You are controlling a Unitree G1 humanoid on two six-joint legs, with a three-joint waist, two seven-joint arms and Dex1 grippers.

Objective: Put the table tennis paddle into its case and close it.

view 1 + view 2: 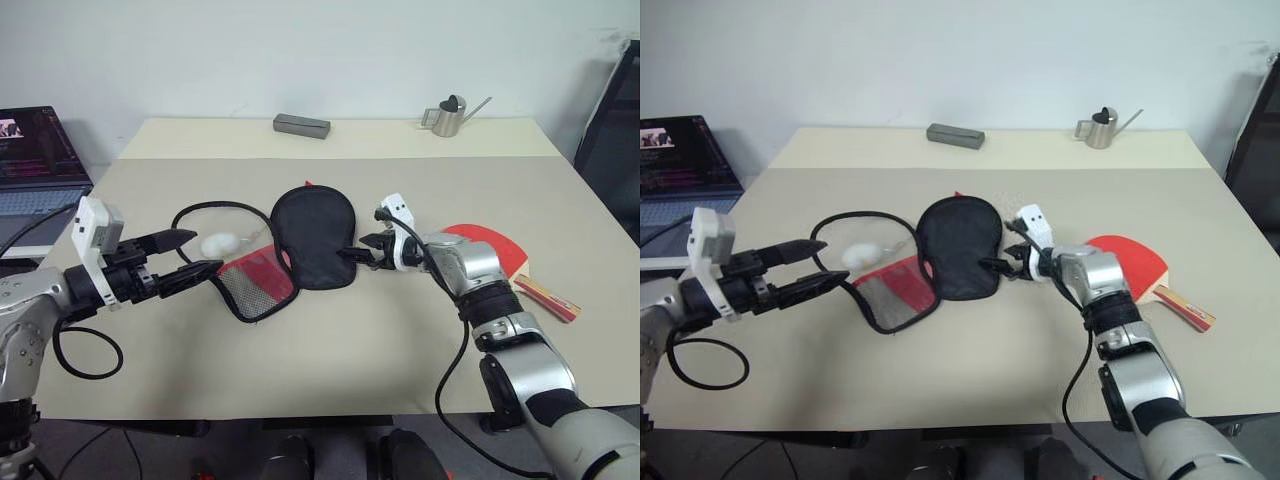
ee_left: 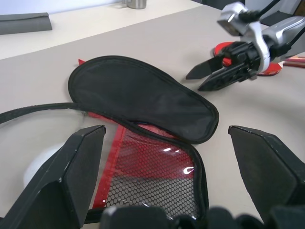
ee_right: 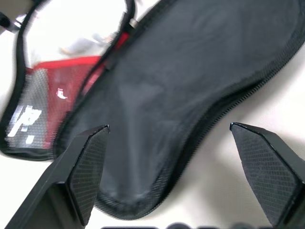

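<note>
Lying unzipped mid-counter is one case (image 1: 313, 238), black flap beside its red mesh half with shiny white glare spots. One paddle (image 1: 1137, 263) rests toward the counter's right edge. Left gripper (image 1: 186, 255) and right gripper (image 1: 357, 250) flank the case, jaws open, empty.

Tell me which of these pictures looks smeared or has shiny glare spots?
Right wrist view: the case looks soft and streaked, its mesh pocket patched with white glare. Left wrist view: sharper, with small bright glints on the mesh pocket; the near black fingers loom soft. Head views: evenly lit, crisp, with only faint shadows under the case.
</note>
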